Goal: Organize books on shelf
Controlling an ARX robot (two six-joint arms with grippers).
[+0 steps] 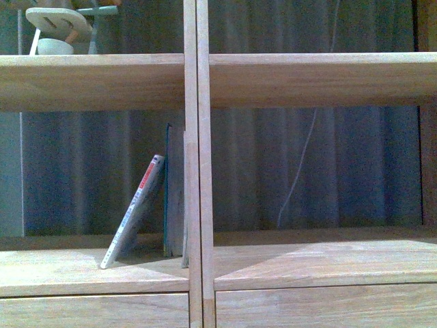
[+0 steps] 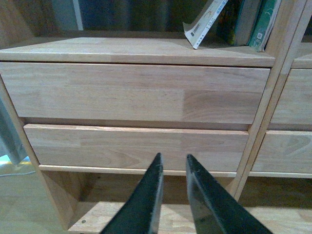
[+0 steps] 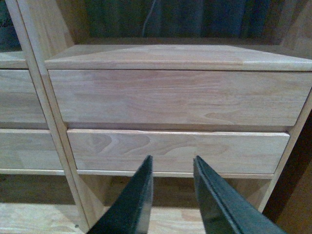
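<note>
- My left claw (image 2: pixel 171 168) sits low centre in its wrist view: two dark, tapering fingers with a narrow gap between the tips, nothing between them, touching nothing.
- My right claw (image 3: pixel 172 168) looks much the same, its dark fingers somewhat wider apart and empty, hanging in front of the drawers.
- Neither arm appears in the front view.
- The shelf (image 1: pixel 196 82) is pale wood with visible grain and jointed planks, a vertical divider up the centre and flat boards with squared edges.
- The white book (image 1: pixel 135 212) stands in the lower left compartment, thin, its foot on the board and its top tilted right toward the divider; the spine carries red marks.
- The teal book (image 1: pixel 168 191) is just right of it, upright and taller, close against the divider.
- I cannot tell whether the two books touch.
- In the left wrist view both show at upper right, above two plain drawers (image 2: pixel 136 92), smooth-fronted and without handles.
- A pale, rounded wooden ornament (image 1: pixel 58 27) sits in the upper left of the front view, on the higher board.
</note>
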